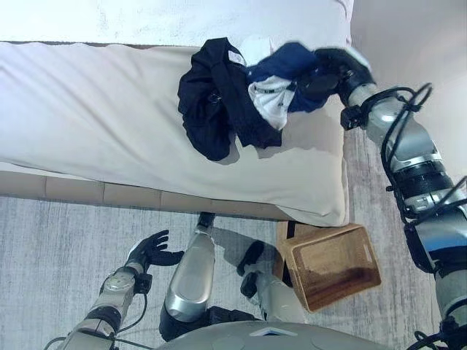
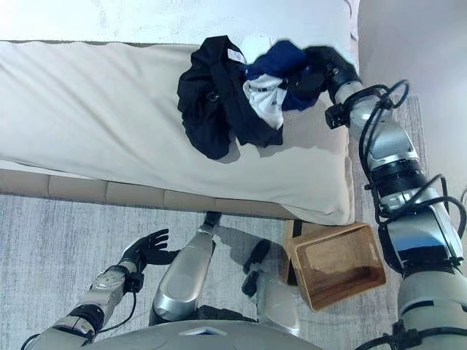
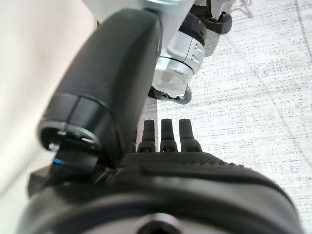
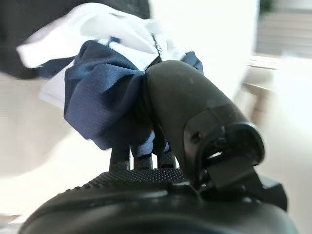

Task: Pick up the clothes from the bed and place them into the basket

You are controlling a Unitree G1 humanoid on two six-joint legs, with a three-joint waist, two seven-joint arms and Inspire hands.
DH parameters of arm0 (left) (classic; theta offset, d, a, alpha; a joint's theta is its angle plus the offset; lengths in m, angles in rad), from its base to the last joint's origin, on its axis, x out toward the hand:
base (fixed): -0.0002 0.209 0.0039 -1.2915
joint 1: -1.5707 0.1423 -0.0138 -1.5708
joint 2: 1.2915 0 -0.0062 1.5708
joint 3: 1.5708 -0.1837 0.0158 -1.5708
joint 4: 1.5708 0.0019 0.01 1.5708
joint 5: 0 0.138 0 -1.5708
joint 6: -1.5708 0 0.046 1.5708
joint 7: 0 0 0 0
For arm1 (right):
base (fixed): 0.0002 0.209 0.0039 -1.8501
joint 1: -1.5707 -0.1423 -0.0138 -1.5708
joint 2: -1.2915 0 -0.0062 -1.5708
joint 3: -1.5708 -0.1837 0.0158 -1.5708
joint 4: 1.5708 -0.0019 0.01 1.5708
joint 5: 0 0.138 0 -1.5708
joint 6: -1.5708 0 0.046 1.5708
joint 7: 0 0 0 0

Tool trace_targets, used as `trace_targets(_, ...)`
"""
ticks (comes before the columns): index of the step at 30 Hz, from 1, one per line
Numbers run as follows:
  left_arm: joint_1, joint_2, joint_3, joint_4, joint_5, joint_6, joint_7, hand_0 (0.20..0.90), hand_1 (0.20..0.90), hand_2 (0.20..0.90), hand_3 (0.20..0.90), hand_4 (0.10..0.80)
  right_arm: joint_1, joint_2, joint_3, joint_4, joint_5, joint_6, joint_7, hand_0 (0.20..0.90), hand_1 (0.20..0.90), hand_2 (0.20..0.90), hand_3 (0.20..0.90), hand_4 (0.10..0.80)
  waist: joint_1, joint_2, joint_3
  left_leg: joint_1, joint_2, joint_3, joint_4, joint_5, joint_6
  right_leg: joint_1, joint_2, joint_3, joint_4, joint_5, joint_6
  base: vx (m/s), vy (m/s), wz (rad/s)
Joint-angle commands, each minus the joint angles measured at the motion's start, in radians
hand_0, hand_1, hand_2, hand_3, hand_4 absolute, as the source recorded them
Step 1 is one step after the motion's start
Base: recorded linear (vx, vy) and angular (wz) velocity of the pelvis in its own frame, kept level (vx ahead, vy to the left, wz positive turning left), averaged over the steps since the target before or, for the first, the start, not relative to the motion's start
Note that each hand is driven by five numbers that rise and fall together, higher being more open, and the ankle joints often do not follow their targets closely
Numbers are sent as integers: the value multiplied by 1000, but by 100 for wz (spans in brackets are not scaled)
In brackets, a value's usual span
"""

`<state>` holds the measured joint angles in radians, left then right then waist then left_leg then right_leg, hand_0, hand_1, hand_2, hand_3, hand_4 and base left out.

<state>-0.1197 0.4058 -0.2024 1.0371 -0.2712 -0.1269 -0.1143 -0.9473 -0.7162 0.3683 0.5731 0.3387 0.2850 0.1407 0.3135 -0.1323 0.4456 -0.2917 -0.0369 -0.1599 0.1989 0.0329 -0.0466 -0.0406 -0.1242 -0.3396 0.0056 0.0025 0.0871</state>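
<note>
A heap of clothes lies on the bed (image 1: 87, 124) near its right end: a black garment (image 1: 211, 102), a navy blue garment (image 1: 288, 62) and a white piece (image 1: 268, 98). My right hand (image 1: 332, 73) is at the heap's right side, its fingers and thumb curled round the navy blue garment (image 4: 102, 107). A brown wicker basket (image 1: 332, 266) stands on the floor below the bed's right corner. My left hand (image 1: 149, 250) hangs low over the carpet, fingers spread, holding nothing.
The bed's beige base (image 1: 109, 193) runs along its front edge. A grey carpet (image 1: 51, 255) covers the floor. A white blanket or bed cover (image 1: 146, 18) lies along the bed's far side.
</note>
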Motion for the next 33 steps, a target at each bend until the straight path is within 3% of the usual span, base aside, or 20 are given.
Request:
trace_targets(1, 43, 32, -61, 26, 29, 7, 8, 900, 900, 900, 900, 800, -126, -23, 44, 28, -36, -3, 53, 900, 900, 900, 900, 800, 30, -5, -108, 83, 2, 26, -180, -17, 36, -16, -8, -54, 55, -12, 8, -80, -9, 9)
trace_targets(2, 42, 37, -58, 23, 30, 11, 7, 900, 900, 900, 900, 800, -135, -25, 56, 43, -51, -2, 77, 799, 799, 799, 782, 682, 35, -8, -106, 81, 2, 27, -181, -15, 35, -15, -9, -61, 53, -11, 8, 6, -51, 5)
trace_targets(3, 45, 39, -54, 23, 33, 12, 6, 900, 900, 900, 900, 800, -138, -26, 65, 46, -53, -1, 82, 356, 356, 356, 266, 166, 38, -11, -107, 96, 9, 26, -188, -36, 28, -5, -3, -54, 54, -29, 13, 35, -44, 5)
trace_targets(4, 51, 45, -46, 15, 37, 17, 6, 900, 900, 900, 900, 800, -145, -38, 89, 50, -50, -7, 72, 300, 300, 300, 200, 100, 48, -13, -102, 101, 12, 28, -192, -34, 26, 4, -5, -67, 49, -25, 15, 49, -30, 6)
trace_targets(13, 90, 58, -13, -5, 61, 29, 2, 900, 900, 900, 900, 800, -110, -68, 55, 17, -40, -23, 144, 300, 300, 300, 200, 100, 53, -16, -118, 135, 9, 20, -207, -31, 26, 35, -11, -78, 62, -37, 13, 19, 27, 3)
trace_targets(23, 134, 36, -7, 7, 85, 10, 2, 900, 900, 900, 900, 800, -57, -77, -44, -25, 46, -60, 33, 300, 300, 300, 200, 100, 32, -9, -166, 187, 7, 27, -216, -24, 36, 71, -22, -77, 54, -20, 18, 36, 33, 0)
trace_targets(27, 143, 28, -9, 22, 93, 4, 12, 900, 900, 900, 900, 800, -19, -61, -133, -74, 213, -79, -25, 300, 300, 300, 200, 100, 16, -6, -185, 213, 11, 40, -230, -30, 39, 86, -21, -66, 47, -16, 22, 33, -5, -12)
trace_targets(33, 158, 11, -13, 74, 103, -11, 29, 900, 900, 900, 900, 800, 69, -10, -307, -218, 604, -195, -72, 300, 300, 300, 200, 100, -28, 6, -233, 259, 10, 63, -246, -45, 46, 102, -24, -38, 31, -5, 30, 41, 12, -11)
